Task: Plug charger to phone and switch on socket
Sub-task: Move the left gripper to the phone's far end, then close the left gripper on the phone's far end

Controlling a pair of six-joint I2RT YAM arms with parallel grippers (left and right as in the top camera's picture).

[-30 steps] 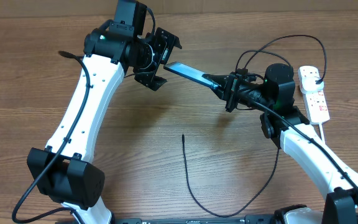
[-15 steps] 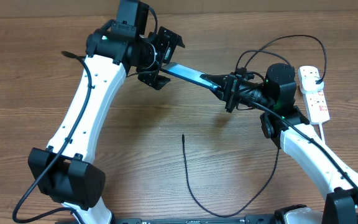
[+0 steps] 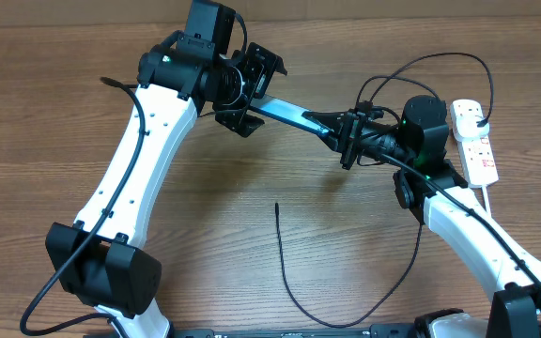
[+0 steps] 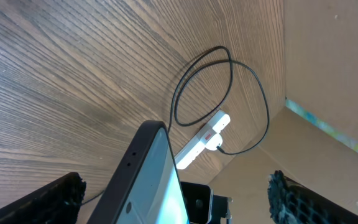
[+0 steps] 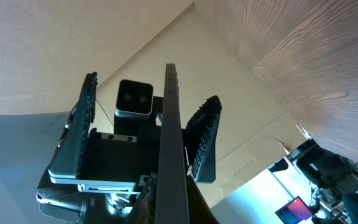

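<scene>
Phone is held off the table between the two arms, its length running from upper left down to lower right in the overhead view. The right claw is clamped on its lower-right end. The right wrist view shows the phone edge-on as a thin dark strip.

The left claw has moved since a second ago. Then it sat just short of the phone's free end. Now it is a little further right, and that end lies between its fingers. The fingers are spread wide, and in the left wrist view the phone's corner rises in the gap with space on both sides of it. The left arm's upper link has shifted slightly right with it. The phone and the right arm are where they were.

The charger has not moved. It loops across the table near the bottom edge, with its tip lying bare on the wood, well apart from the phone. The other end of the cable arcs up to its plug at the socket, which lies at the right edge. The left wrist view shows the same loop and socket beyond the phone.
</scene>
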